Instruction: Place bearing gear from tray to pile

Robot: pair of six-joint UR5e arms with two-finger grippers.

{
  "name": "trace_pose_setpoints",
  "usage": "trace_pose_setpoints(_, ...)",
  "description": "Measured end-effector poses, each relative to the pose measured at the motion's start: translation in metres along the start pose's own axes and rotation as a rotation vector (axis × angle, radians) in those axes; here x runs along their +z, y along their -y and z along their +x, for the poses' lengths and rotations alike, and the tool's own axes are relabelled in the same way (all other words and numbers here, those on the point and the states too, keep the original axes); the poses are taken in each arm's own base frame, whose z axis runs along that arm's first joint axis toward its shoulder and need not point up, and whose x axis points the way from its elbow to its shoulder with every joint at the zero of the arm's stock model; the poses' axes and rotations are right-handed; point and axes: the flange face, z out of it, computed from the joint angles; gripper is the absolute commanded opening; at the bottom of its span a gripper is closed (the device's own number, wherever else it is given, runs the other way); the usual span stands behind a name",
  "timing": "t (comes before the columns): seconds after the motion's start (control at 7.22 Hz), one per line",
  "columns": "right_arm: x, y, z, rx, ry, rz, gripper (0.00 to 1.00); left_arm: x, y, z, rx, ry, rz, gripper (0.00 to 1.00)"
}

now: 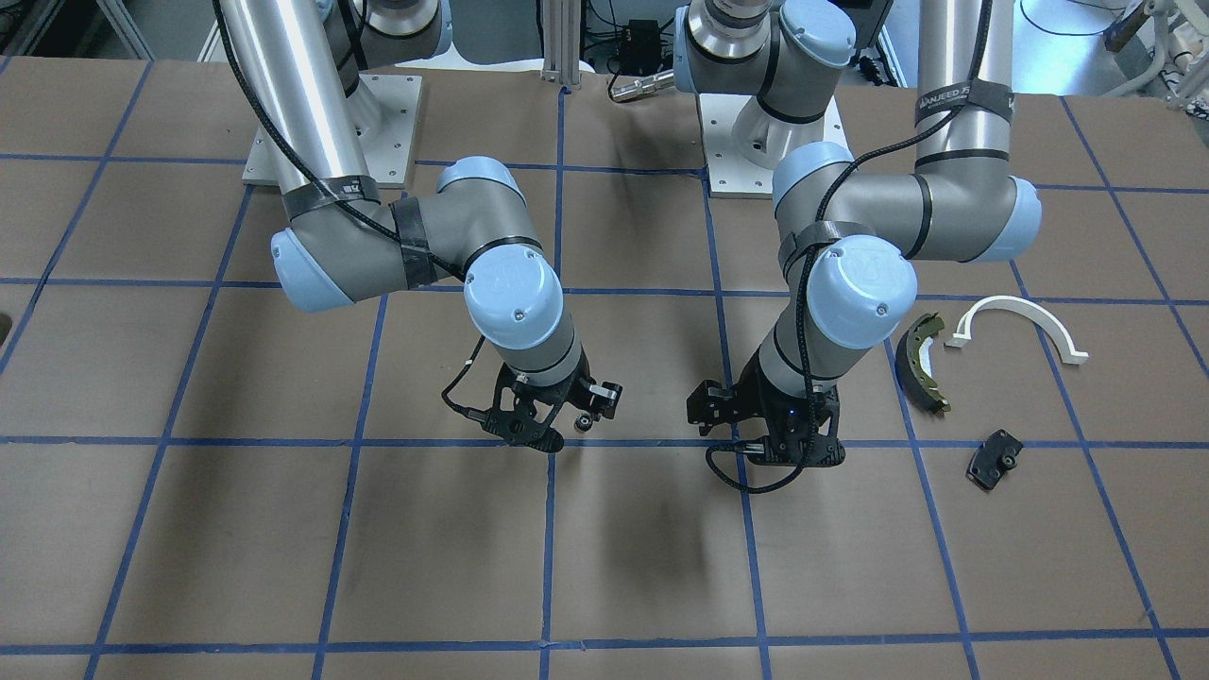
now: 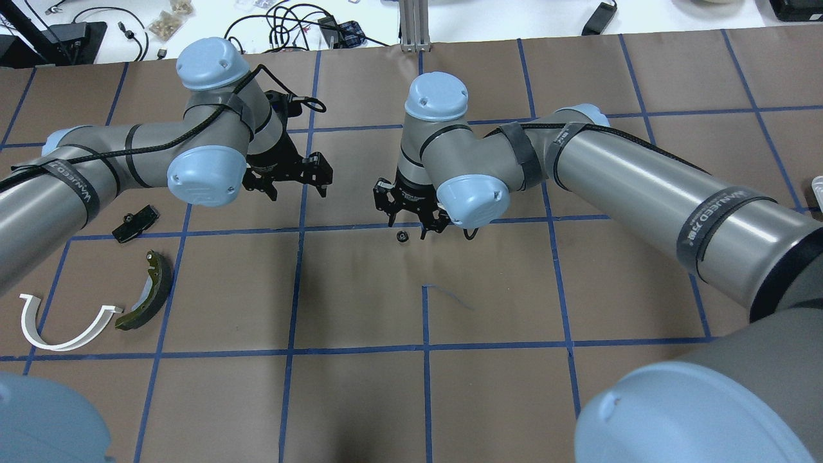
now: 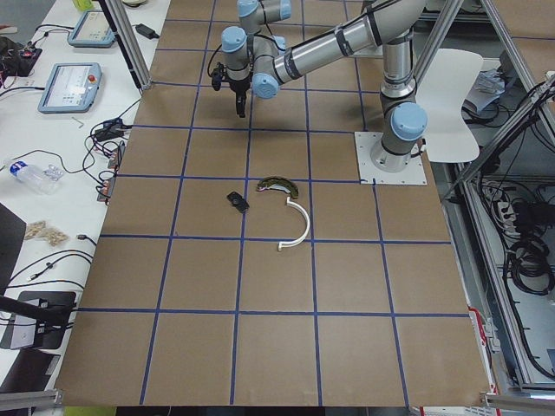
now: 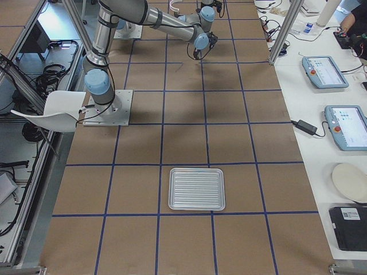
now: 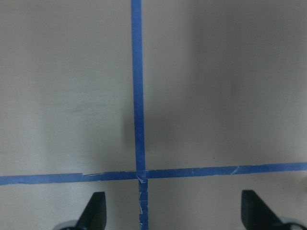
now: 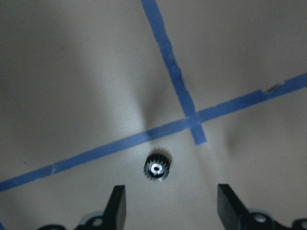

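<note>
The bearing gear (image 2: pixel 402 236), small, black and toothed with a shiny centre, lies on the brown table beside a blue tape crossing. It also shows in the right wrist view (image 6: pixel 156 168) and the front view (image 1: pixel 586 422). My right gripper (image 2: pixel 415 222) hovers just above it, open, fingers (image 6: pixel 117 201) on either side and not touching. My left gripper (image 2: pixel 296 186) is open and empty over a tape crossing (image 5: pixel 139 173). The pile lies by the left arm: an olive brake shoe (image 2: pixel 148 292), a white arc (image 2: pixel 58 328) and a black plate (image 2: pixel 135 223).
The silver ribbed tray (image 4: pixel 196 188) sits empty at the table's right end, far from both grippers. The arms' base plates (image 1: pixel 331 132) stand at the robot's edge. Side benches hold teach pendants (image 4: pixel 324 71) and cables.
</note>
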Motion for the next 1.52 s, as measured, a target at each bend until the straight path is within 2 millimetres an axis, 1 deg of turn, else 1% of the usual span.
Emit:
trace_pose_setpoints(0.14,-0.017,0.018,0.019,-0.021,-0.016,0.019,1.0,0.0,-0.002,0.003,-0.004,-0.002,-0.001,1.0)
trace_pose_setpoints(0.28,-0.046,0.036,0.043,-0.046,-0.022,0.035,1.0,0.004,-0.006,0.013,-0.022,-0.001,-0.009,1.0)
trace_pose_setpoints(0.42,-0.082,0.057,0.076,-0.076,-0.031,0.048,1.0,0.01,-0.014,0.038,-0.049,0.003,-0.018,1.0)
trace_pose_setpoints(0.55,-0.12,0.08,0.118,-0.111,-0.052,0.042,1.0,0.016,-0.025,0.07,-0.067,0.009,-0.017,1.0)
trace_pose_setpoints(0.69,-0.164,0.101,0.167,-0.161,-0.073,0.035,1.0,0.024,-0.035,0.102,-0.083,0.015,-0.008,1.0)
trace_pose_setpoints(0.83,-0.208,0.111,0.209,-0.197,-0.096,0.05,1.0,0.036,-0.043,0.126,-0.105,0.018,-0.005,1.0)
trace_pose_setpoints(0.97,-0.252,0.099,0.231,-0.213,-0.128,0.094,1.0,0.053,-0.05,0.148,-0.126,0.016,0.006,0.98)
trace_pose_setpoints(1.11,-0.29,0.072,0.232,-0.231,-0.146,0.15,1.0,0.072,-0.054,0.165,-0.131,0.017,0.023,0.96)
trace_pose_setpoints(1.25,-0.31,0.047,0.218,-0.253,-0.153,0.188,1.0,0.087,-0.055,0.173,-0.124,0.034,0.032,0.89)
trace_pose_setpoints(1.39,-0.314,0.03,0.2,-0.257,-0.157,0.206,1.0,0.095,-0.055,0.176,-0.115,0.056,0.038,0.79)
trace_pose_setpoints(1.52,-0.314,0.021,0.184,-0.224,-0.156,0.214,1.0,0.1,-0.056,0.177,-0.108,0.067,0.038,0.58)
